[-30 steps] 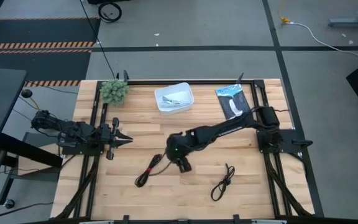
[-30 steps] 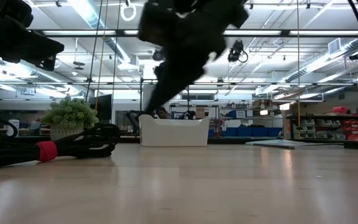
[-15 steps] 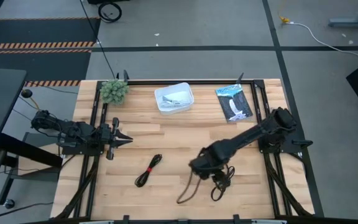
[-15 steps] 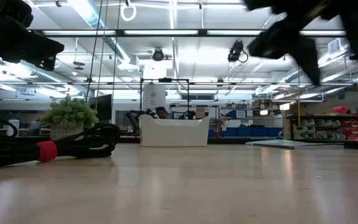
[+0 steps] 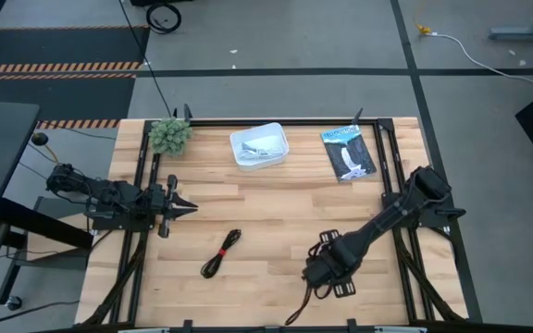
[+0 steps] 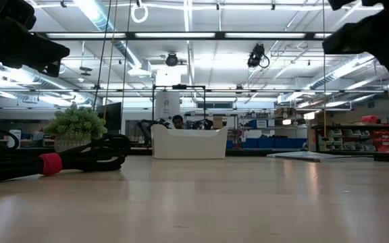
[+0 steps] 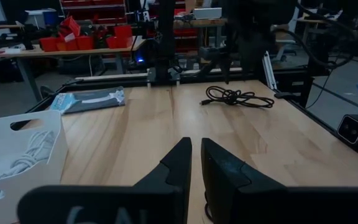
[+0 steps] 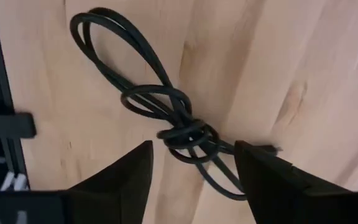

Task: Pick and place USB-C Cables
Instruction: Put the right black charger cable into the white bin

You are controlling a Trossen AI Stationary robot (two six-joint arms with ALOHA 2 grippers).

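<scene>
The all-black cable point(image 8: 166, 118) lies coiled on the table near the near right corner; it also shows in the left wrist view point(image 7: 238, 96). My right gripper point(image 8: 192, 147) hovers open over it, pointing down, one finger on either side of its knotted middle, and hides most of it in the high view point(image 5: 327, 273). The black cable with the red tie point(image 5: 220, 252) lies left of centre, and shows in the low view point(image 6: 59, 160). A white cable point(image 7: 30, 149) lies in the white bin point(image 5: 259, 145). The pale blue-grey cable cannot be made out. My left gripper point(image 5: 176, 205) waits shut at the left.
A green potted plant point(image 5: 169, 135) stands at the far left. A flat black-and-blue packet point(image 5: 348, 151) lies at the far right. Black frame rails run along the table's left point(image 5: 142, 176) and right point(image 5: 391, 157) sides. Bare wood lies between the two black cables.
My right gripper has swung from the table's middle, beside the red-tied cable, toward the right and near edges, and now stands over the all-black cable. The cables have stayed where they were.
</scene>
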